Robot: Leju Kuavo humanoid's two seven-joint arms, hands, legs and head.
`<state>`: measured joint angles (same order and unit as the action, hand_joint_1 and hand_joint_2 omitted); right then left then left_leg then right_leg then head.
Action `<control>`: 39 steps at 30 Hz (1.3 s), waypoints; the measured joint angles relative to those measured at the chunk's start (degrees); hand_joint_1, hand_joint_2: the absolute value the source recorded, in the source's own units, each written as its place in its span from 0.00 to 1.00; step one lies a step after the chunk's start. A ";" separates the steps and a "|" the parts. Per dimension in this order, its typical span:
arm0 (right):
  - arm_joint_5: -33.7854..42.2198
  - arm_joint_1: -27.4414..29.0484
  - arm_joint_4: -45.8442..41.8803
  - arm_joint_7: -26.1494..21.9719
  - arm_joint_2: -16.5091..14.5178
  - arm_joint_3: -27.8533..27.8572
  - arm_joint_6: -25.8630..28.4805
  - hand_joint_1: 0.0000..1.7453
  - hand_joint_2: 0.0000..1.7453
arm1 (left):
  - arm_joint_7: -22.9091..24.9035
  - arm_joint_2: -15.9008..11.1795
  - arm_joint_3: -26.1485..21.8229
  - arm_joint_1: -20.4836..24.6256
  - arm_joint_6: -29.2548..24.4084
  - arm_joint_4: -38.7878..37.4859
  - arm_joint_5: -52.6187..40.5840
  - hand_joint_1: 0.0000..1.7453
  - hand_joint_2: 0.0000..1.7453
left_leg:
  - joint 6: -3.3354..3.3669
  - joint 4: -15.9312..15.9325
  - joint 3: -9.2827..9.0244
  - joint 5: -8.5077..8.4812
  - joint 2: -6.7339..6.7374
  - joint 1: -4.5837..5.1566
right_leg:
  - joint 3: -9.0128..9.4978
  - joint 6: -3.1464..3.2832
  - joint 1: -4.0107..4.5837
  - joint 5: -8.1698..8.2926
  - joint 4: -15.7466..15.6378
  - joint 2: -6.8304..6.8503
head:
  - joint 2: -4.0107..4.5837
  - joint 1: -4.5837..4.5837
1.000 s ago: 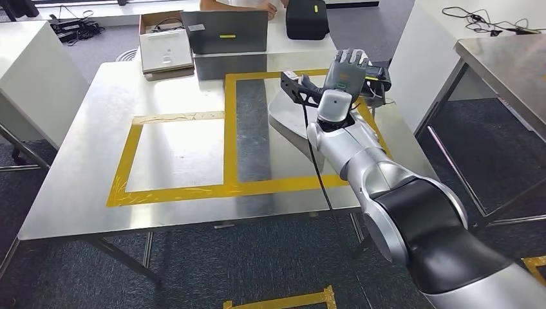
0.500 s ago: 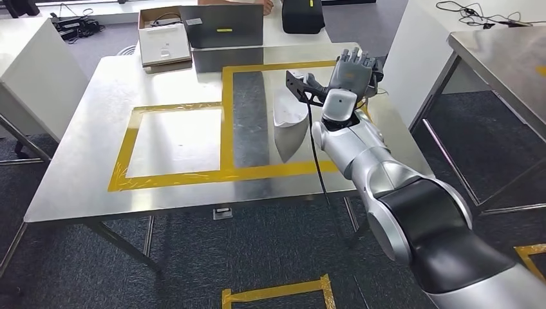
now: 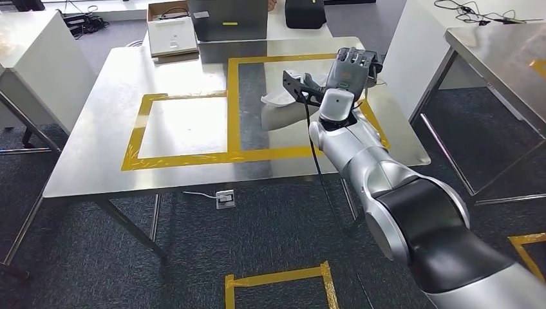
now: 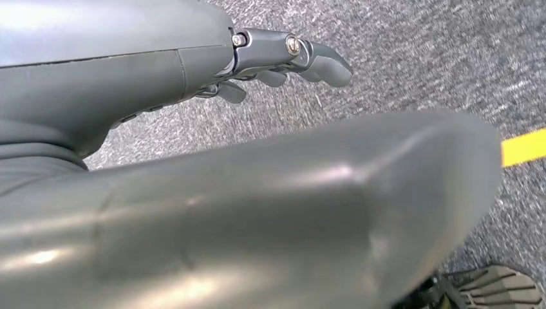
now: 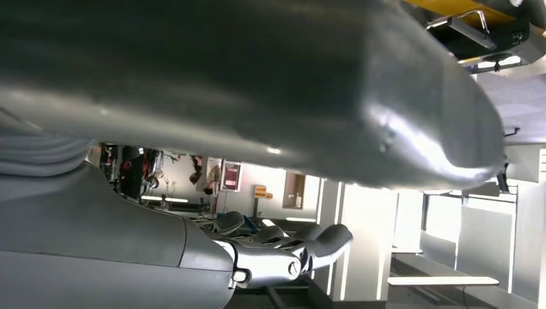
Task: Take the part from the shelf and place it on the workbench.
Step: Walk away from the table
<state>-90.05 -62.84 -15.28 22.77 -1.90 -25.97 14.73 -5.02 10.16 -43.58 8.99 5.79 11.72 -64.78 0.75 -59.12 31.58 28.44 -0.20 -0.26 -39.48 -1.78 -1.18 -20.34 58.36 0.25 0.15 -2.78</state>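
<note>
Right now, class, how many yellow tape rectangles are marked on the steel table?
2. A smaller rectangle lies on the table's left; a larger one adjoins it on the right, partly hidden by the right hand.

You see a worktop (image 3: 193, 174) of brushed, mirror-bright sheet metal, edged inside with matt yellow tape (image 3: 193, 156). The right arm (image 3: 367, 161) looks like smooth satin silver metal with a glossy black shell at the elbow. The left robot hand (image 4: 277, 55) looks like dull grey plastic with bright screws. Under it the floor (image 4: 418, 58) is rough, speckled grey carpet.
</note>
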 joint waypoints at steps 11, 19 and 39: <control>0.02 0.13 -0.01 -0.01 0.21 0.00 0.07 0.00 0.00 | -0.07 0.15 0.00 -0.01 0.00 0.01 0.00 0.00 0.00 | 0.59 -0.22 6.76 -6.02 0.21 0.34 | 7.26 0.94 1.01 -8.44 2.54 -0.08 | 0.00 -0.29; 0.00 -0.15 -0.03 0.01 0.04 0.00 0.11 0.00 0.00 | -0.16 0.23 0.00 -0.10 0.00 -0.01 0.00 0.00 0.00 | -2.39 -9.03 10.22 1.38 0.07 -0.14 | 6.05 3.32 0.77 -5.04 -0.98 -0.04 | 0.00 -0.17; 0.02 0.76 0.03 0.01 0.18 0.00 0.03 0.00 0.00 | 0.00 -0.05 0.00 -0.12 0.00 -0.01 0.00 0.00 0.00 | 0.92 -0.36 4.96 -4.18 -0.02 0.05 | 0.41 0.35 0.55 -9.50 11.02 -0.16 | 0.00 -0.46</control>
<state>-90.03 -62.08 -15.25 22.78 -1.72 -25.97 14.76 -5.02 10.11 -43.58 8.87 5.79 11.72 -64.78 1.68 -59.48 36.53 24.26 -0.22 -0.20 -39.07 -1.43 -0.63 -29.84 69.38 0.09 0.15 -3.23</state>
